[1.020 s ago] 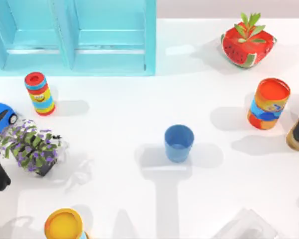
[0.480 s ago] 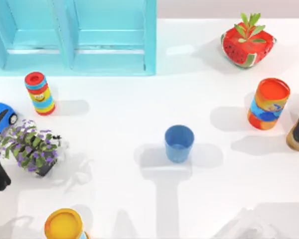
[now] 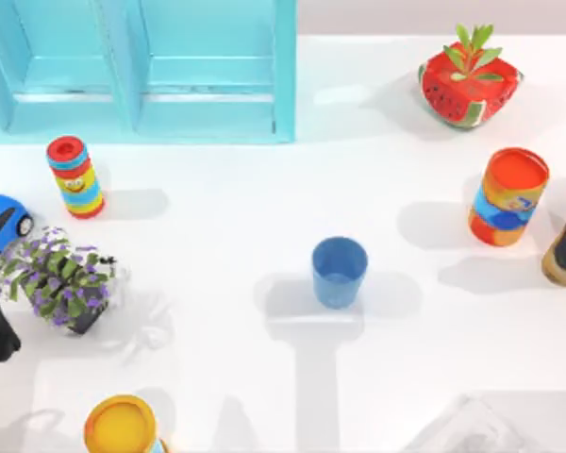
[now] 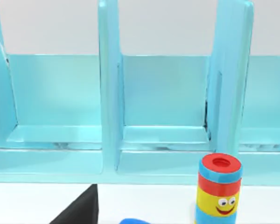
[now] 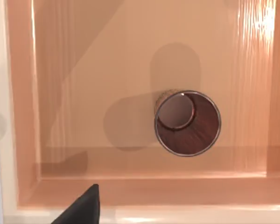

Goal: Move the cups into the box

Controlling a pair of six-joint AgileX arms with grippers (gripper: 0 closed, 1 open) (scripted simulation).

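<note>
Plain blue cup (image 3: 340,271), maroon cup (image 5: 188,123)

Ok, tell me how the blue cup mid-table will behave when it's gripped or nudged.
The blue cup stands upright and open-topped, narrowing toward its base, so a sideways nudge high up would probably tip it. It looks hollow, so likely light. Its plain, smooth, tapered wall may let it slip downward in a loose pinch. Once tipped, it would likely roll in a curve.

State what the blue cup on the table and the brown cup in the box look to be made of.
Plain blue tapered cup: likely matte plastic, judging by its uniform colour without gloss. Dark brown cup standing in the tan box: possibly wood or wood-look, given streaked grain inside and a thin pale rim.
</note>
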